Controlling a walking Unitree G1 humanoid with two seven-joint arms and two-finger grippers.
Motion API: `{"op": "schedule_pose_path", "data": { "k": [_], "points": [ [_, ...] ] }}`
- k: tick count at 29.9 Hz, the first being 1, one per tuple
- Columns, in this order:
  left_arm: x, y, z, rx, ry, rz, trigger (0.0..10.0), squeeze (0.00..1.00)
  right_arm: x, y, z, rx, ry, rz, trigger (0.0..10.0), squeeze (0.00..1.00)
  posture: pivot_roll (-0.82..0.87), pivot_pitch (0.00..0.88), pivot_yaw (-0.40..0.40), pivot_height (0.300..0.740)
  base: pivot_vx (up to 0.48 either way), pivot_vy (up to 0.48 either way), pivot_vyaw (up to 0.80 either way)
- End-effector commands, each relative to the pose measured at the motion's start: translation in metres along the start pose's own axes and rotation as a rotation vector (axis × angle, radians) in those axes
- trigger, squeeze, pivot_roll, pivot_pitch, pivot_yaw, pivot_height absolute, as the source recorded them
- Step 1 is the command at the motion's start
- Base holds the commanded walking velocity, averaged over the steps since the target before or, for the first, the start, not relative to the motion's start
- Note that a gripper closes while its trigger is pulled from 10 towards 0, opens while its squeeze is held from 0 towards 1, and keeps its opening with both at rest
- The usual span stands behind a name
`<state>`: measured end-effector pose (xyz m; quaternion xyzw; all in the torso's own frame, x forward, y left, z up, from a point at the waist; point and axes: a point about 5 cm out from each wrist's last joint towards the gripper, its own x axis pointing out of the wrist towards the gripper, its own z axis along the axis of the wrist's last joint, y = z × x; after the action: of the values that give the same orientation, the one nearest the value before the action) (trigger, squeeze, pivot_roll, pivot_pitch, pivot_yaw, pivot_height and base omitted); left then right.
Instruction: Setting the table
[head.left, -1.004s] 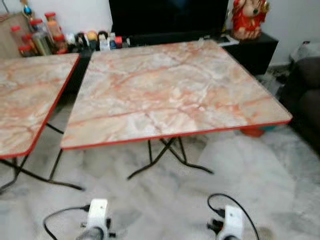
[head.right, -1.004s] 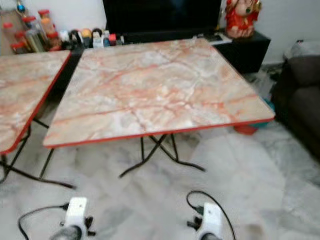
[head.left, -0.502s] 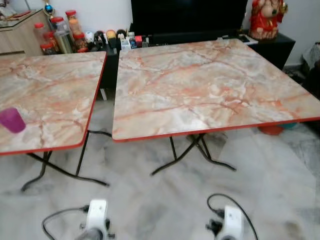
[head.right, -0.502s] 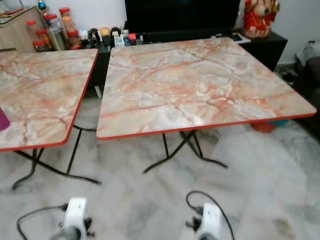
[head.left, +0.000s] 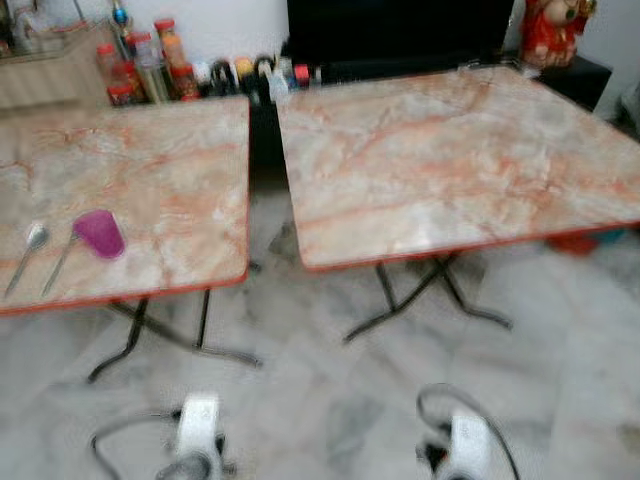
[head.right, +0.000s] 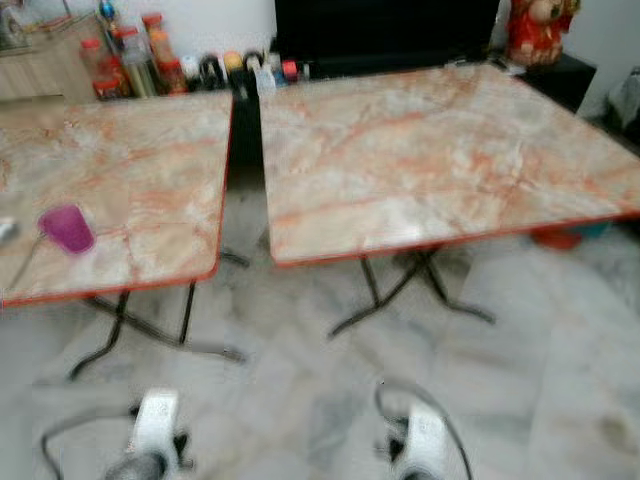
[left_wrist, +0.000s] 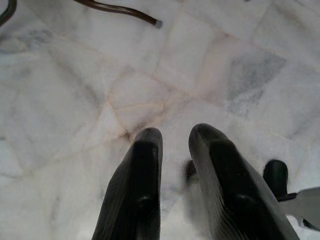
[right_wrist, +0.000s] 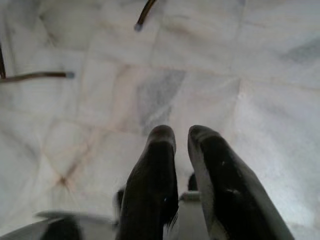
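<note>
1. The whole room is blurred. At the far left a cabinet is cut off by the edge, and the jars beside it are too smeared to read.
2. On the left table, near its front edge, lie a spoon and a second thin utensil I cannot identify. A purple cup stands upright just right of them.
3. The left gripper hangs low over the marble floor, fingers slightly apart, holding nothing.
4. A narrow gap separates the two tables. Bottles line the far end of it.
5. The right table is bare, its right corner cut off; a dark TV stands behind it.
6. The right gripper hangs likewise, fingers nearly together, empty.
7. A red figurine stands far right, partly cropped.
</note>
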<state>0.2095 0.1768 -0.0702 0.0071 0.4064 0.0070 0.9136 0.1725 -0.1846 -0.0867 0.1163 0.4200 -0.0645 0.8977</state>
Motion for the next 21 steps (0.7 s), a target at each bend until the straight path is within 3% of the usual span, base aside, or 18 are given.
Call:
{"op": "schedule_pose_path", "data": {
  "k": [1,21],
  "points": [
    [-0.0004,0.0105,0.0023,0.007,-0.007,0.027,10.0,0.0,0.0023,0.0081,0.0052,0.001,-0.017,0.019,10.0,0.0,0.01,0.0,0.023,0.74,0.0,0.439,0.0],
    [-0.0008,0.0147,0.0028,0.033,-0.006,0.022,10.0,0.0,0.0025,0.0134,0.0017,-0.022,0.002,0.035,10.0,0.0,0.01,0.0,0.04,0.74,0.0,0.436,0.0]
  ]
}}
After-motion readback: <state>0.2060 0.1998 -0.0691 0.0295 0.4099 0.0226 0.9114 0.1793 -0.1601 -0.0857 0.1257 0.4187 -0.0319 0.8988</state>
